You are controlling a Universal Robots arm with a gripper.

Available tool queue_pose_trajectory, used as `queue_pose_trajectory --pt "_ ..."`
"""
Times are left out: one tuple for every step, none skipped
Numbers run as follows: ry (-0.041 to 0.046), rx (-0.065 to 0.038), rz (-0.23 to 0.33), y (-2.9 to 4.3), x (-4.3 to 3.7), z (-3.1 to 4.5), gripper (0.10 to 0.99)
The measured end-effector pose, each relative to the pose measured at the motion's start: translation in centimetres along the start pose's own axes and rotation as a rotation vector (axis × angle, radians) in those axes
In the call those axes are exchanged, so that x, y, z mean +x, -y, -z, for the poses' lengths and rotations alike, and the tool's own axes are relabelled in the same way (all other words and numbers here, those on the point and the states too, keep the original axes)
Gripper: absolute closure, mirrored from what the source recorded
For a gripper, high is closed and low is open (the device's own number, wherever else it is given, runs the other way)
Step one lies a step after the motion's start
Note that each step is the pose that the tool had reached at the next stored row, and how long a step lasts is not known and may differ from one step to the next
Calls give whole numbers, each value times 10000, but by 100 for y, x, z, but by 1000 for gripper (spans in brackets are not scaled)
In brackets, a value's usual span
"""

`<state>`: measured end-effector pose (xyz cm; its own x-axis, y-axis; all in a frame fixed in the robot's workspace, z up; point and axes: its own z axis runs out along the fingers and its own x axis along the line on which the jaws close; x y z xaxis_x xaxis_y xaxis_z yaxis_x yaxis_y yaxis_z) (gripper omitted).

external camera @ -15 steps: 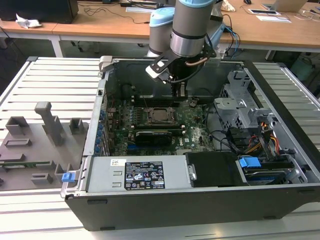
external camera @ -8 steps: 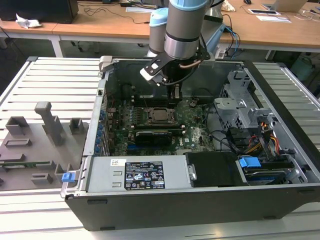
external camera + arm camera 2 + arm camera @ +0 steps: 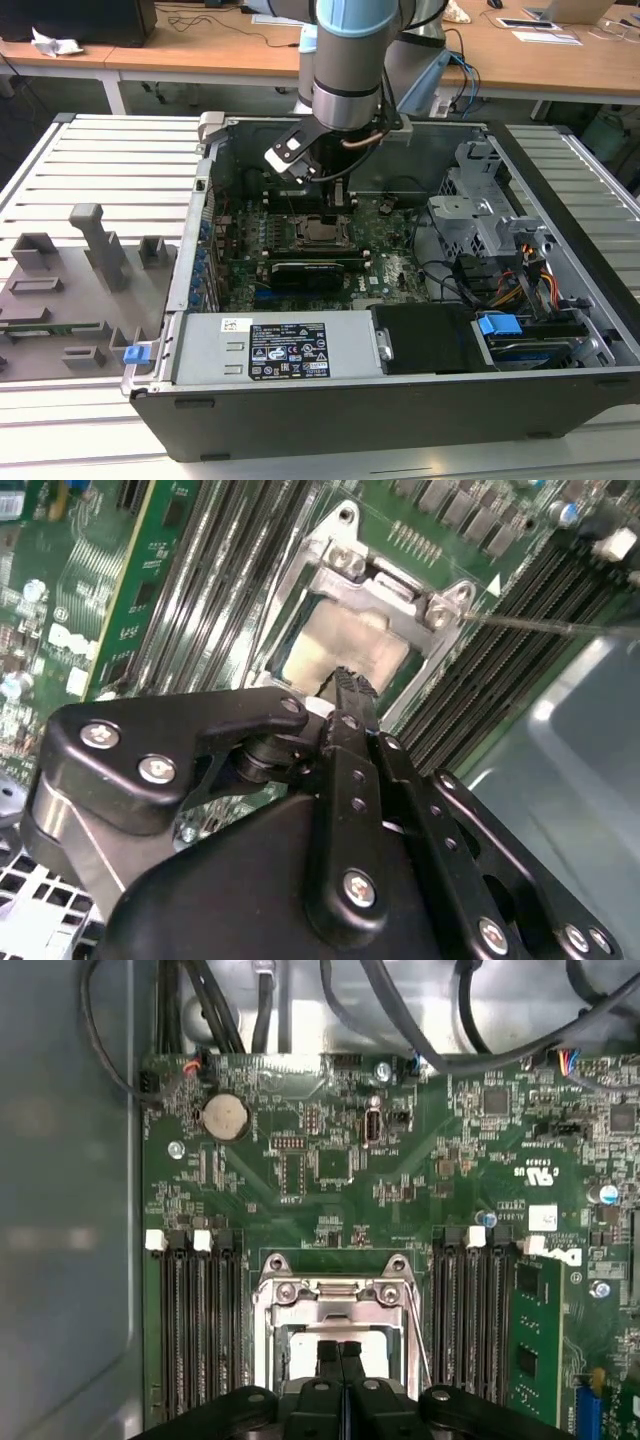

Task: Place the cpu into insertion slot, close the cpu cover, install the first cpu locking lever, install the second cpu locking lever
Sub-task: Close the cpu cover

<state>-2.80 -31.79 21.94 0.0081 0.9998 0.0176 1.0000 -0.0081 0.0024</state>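
Fingertips point(image 3: 326, 1358) of the end effector point(image 3: 338, 1352) are held together (no gap between them) directly over the cpu point(image 3: 300, 1355), which is framed by the lowered cpu cover point(image 3: 335, 1305).

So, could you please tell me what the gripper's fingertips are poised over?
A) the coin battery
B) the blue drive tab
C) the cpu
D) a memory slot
C: in the first wrist view the gripper's shut tips sit right over the pale cpu.

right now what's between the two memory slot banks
The insertion slot, with the cpu cover and cpu, under the gripper, in the first wrist view.
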Motion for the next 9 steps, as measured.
queue_pose_trajectory --pt "2 -26 1 75 -2 -14 980" --pt "1 -41 0 112 -2 -21 980" --pt "-1 -57 2 135 -2 -25 980" --pt "-1 -91 3 157 -2 -34 980" --pt "-1 -114 3 168 -2 -40 980" --pt "-2 -142 6 181 -2 -49 980" --pt "-2 -173 15 196 -3 -60 980" --pt "-5 -188 36 206 -3 -68 980" --pt "-14 -197 85 212 -3 -76 980"
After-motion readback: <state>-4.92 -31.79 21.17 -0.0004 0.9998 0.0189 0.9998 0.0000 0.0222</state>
